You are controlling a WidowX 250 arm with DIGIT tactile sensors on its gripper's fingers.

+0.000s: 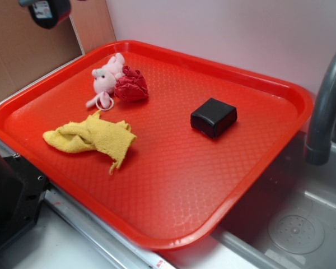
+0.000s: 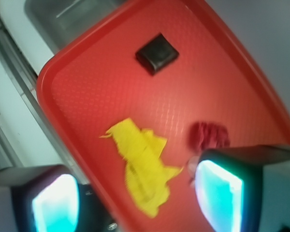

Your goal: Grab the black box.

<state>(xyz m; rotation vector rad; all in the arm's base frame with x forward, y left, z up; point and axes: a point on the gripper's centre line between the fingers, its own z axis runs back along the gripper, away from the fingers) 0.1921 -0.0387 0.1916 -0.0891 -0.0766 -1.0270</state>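
The black box (image 1: 213,116) lies flat on the red tray (image 1: 173,185), right of its middle. In the wrist view the black box (image 2: 157,53) shows near the top, far from my fingers. My gripper (image 1: 45,11) hangs high above the tray's far left corner, only partly in the exterior view. In the wrist view my gripper (image 2: 137,195) is open, its two lit fingers wide apart with nothing between them, above the yellow cloth (image 2: 140,166).
A pink plush toy (image 1: 105,80) and a crumpled red cloth (image 1: 131,85) lie at the tray's far left. The yellow cloth (image 1: 89,137) lies at the left front. A grey faucet (image 1: 325,106) and a sink (image 1: 291,224) stand to the right.
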